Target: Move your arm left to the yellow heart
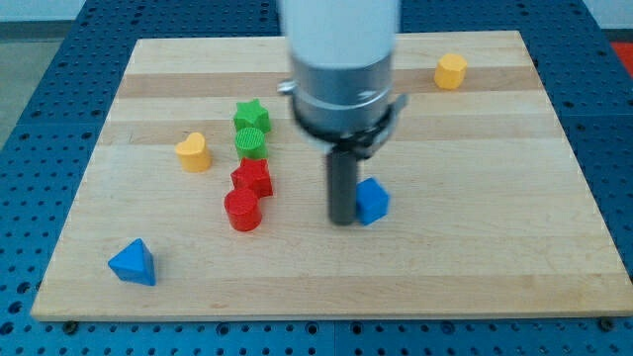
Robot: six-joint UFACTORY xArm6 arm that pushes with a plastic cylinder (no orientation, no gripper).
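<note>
Wooden board [475,148] on a blue pegboard bench, blocks scattered around. Your rod has no jaws, nothing held; my tip [342,220] sits right against the blue block [373,202] near the middle. You'll spot the yellow heart [194,152] well off toward the view's left. Between them: green star [251,116], green cylinder [251,143], red star [252,179], red cylinder [242,211]. Blue triangle [133,263] bottom left, yellow hexagon [451,71] top right.

A robotics lab bench, by the look of it. A wooden board [326,277] lies on a blue perforated table [40,109], whose hole grid shows from nine to three o'clock.
</note>
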